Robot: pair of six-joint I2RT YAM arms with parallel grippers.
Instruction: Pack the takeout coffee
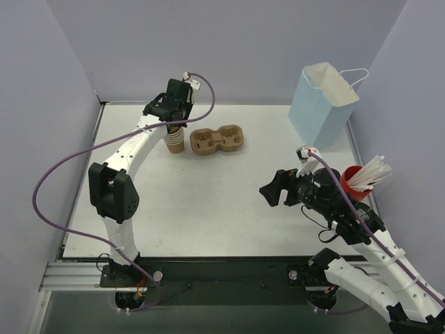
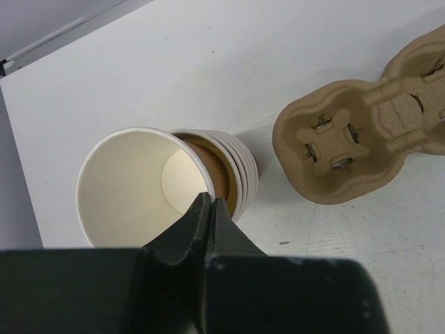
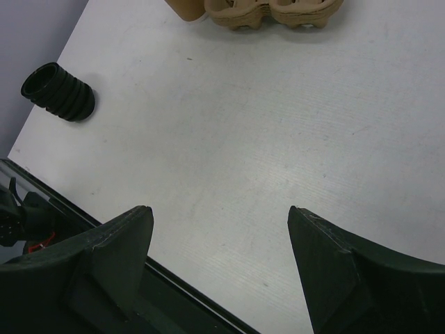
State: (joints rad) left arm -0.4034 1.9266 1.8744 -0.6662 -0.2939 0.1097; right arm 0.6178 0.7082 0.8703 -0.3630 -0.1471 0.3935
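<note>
No lidded takeout coffee shows in any view. A stack of lidless tan paper cups (image 1: 174, 139) stands at the back left, beside the brown pulp two-cup tray (image 1: 219, 139). In the left wrist view the top cup (image 2: 125, 188), cream inside, is tilted up out of the stack (image 2: 243, 174). My left gripper (image 2: 208, 203) is shut on that cup's rim, one finger inside and one outside. The tray (image 2: 361, 132) lies empty to the right of it. My right gripper (image 1: 272, 189) hangs open over bare table at the right, nothing between its fingers (image 3: 125, 236).
A light blue paper bag (image 1: 323, 104) stands open at the back right. A red cup of white straws (image 1: 354, 181) sits by the right arm. A black ribbed stack (image 3: 59, 92) lies near the table's left edge in the right wrist view.
</note>
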